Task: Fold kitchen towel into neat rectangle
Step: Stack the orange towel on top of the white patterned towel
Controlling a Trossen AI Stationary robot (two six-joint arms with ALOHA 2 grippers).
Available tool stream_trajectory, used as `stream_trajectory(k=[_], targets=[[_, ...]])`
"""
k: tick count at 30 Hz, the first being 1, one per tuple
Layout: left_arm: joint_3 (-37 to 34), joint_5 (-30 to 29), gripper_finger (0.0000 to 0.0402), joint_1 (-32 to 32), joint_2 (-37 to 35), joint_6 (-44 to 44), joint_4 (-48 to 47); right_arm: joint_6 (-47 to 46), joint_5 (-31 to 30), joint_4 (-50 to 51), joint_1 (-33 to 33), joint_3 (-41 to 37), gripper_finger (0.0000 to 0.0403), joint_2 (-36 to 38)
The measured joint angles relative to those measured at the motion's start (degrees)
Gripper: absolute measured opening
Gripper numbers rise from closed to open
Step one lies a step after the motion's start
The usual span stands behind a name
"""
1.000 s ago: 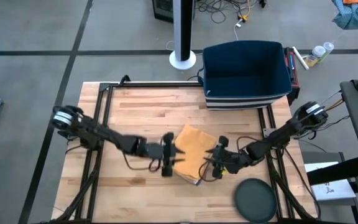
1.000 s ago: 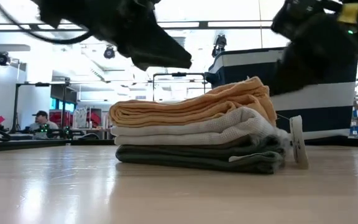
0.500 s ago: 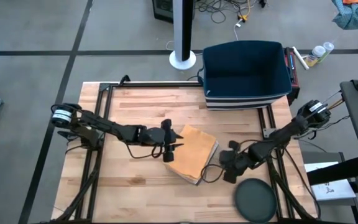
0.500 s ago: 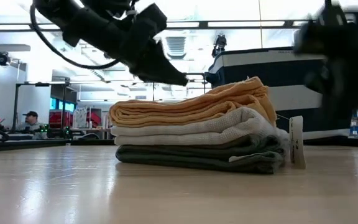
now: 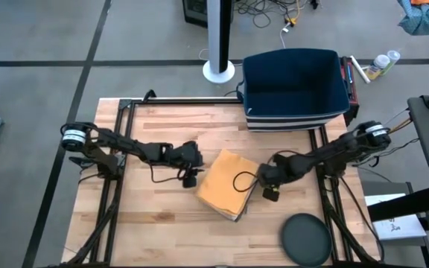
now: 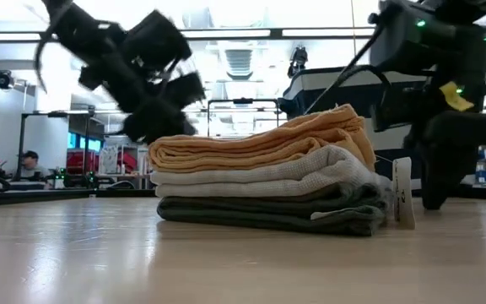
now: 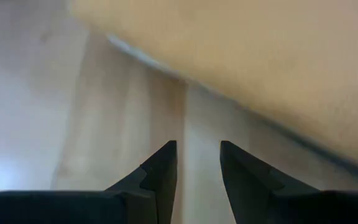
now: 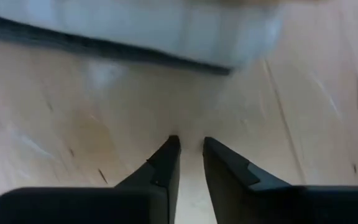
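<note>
A stack of three folded towels (image 5: 228, 192) lies mid-table: an orange towel (image 6: 260, 143) on top, a pale one (image 6: 260, 179) in the middle, a dark green one (image 6: 268, 215) on the wood. A white tag (image 6: 403, 192) stands at the stack's right end. My left gripper (image 5: 191, 176) hovers just off the stack's left side, open, with bare table between its fingers (image 7: 197, 152). My right gripper (image 5: 269, 190) points down beside the stack's right side. A narrow gap shows between its fingertips (image 8: 190, 144), with nothing in it.
A dark blue bin (image 5: 295, 85) stands at the far right of the table. A dark round disc (image 5: 306, 240) lies at the near right corner. Black frame rails (image 5: 121, 141) run along the left and far edges. A person (image 6: 30, 160) sits in the room beyond.
My left gripper has drawn back from over the orange towel's left edge, toward the table's far left, and has sunk lower. My right gripper has tipped from slanting to pointing steeply down and has come down beside the stack's right side. The towels have kept still.
</note>
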State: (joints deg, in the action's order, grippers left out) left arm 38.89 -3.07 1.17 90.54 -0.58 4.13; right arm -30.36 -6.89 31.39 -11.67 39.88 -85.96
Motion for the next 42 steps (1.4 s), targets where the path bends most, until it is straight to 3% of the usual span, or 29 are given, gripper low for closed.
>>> stream_trajectory(k=[5, 11, 18, 27, 37, 42], targets=[[-2.98, 3.66, 0.0114, -0.95, 0.97, 4.70, 2.76, 5.79, 0.86, -3.81, 3.47, 1.65, 0.0034, -2.59], [-3.72, 3.61, 0.0114, -1.71, 6.56, 5.95, 12.21, 3.63, -1.75, 2.18, 2.41, 3.66, 0.0020, -1.60], [2.90, 6.27, 0.0114, 4.33, 14.20, 3.69, 14.23, -5.29, -2.62, 7.61, -7.09, 4.02, 0.0006, 3.49], [11.89, 5.95, 0.0114, 2.18, 23.32, 0.83, 14.79, -15.35, -8.96, 7.75, -18.20, 4.00, 0.0002, 8.01], [16.19, 5.45, 0.0114, -3.25, 24.45, 3.65, 14.44, -15.74, -15.73, 16.31, -15.50, 3.98, 0.0002, 13.13], [16.09, 6.28, 0.0114, -6.07, 24.57, 6.53, 16.41, -10.74, -22.56, 11.87, -10.44, 3.98, 0.0002, 14.03]])
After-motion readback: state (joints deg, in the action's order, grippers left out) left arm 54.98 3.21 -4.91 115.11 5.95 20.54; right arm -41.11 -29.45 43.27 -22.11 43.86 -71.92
